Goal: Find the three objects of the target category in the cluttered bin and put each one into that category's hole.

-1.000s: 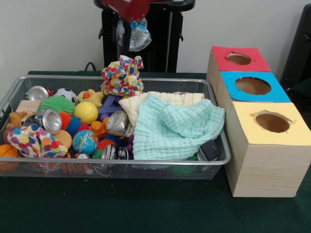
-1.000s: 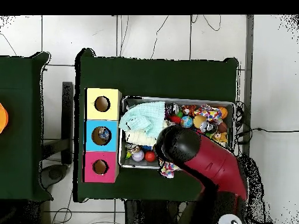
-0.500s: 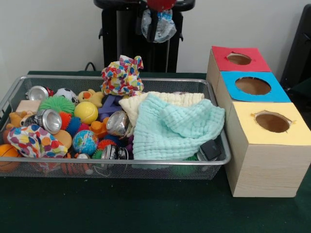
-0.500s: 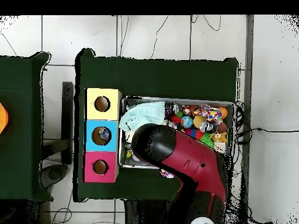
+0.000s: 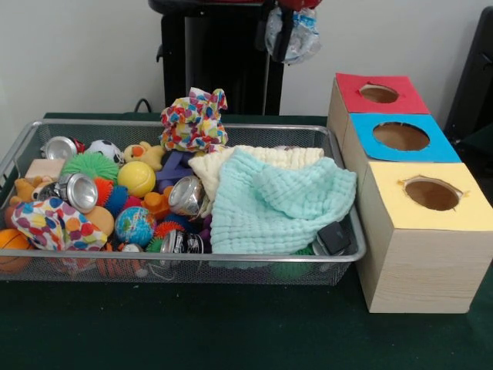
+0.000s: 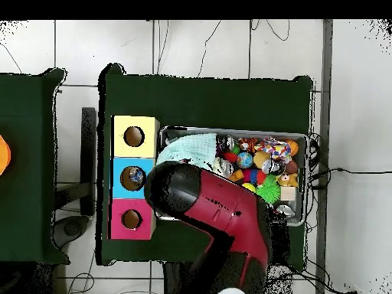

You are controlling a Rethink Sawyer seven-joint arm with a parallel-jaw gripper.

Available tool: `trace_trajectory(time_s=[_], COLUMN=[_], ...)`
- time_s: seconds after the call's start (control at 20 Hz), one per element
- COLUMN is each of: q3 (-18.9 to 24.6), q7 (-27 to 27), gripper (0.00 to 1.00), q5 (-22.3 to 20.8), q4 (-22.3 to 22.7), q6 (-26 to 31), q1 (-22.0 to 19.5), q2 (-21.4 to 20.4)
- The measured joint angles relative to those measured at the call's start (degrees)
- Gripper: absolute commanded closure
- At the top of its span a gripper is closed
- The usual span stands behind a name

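High at the top edge of the front view, my gripper (image 5: 288,25) holds a crumpled clear plastic bottle (image 5: 303,37). It hangs above the back right corner of the wire bin (image 5: 231,258), left of the red-topped box (image 5: 379,93). The blue-topped box (image 5: 400,136) and yellow-topped box (image 5: 431,193) stand in line nearer the camera, each with a round hole. In the overhead view the red arm (image 6: 222,214) covers the gripper and the bin's left part. Crushed cans (image 5: 77,189) (image 5: 186,195) lie among the toys.
A mint cloth (image 5: 277,204) and a cream cloth (image 5: 231,162) cover the bin's right half. A dotted cloth (image 5: 192,119) sits at the back. Balls, spiky toys and plush fill the left half. From overhead something lies inside the blue box's hole (image 6: 135,178).
The gripper has carried the plastic bottle to the right along the top of the front view, toward the boxes. Overhead, the arm has swung left over the bin's end.
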Motion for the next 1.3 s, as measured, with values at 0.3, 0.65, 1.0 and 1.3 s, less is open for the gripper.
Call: trace_trajectory(time_s=[0.3, 0.65, 1.0, 1.3], q3=[-0.52, -0.52, -0.52, -0.60], q7=[6.16, 10.10, 12.29, 13.38], gripper=[1.00, 1.00, 1.00, 1.00], q5=[1.41, 2.90, 3.86, 4.82], q4=[-1.12, -2.50, -3.29, -3.59], q6=[-0.01, -0.01, -0.01, -0.01], q1=[2.86, 5.09, 6.62, 7.52], q2=[2.35, 5.02, 7.31, 8.91])
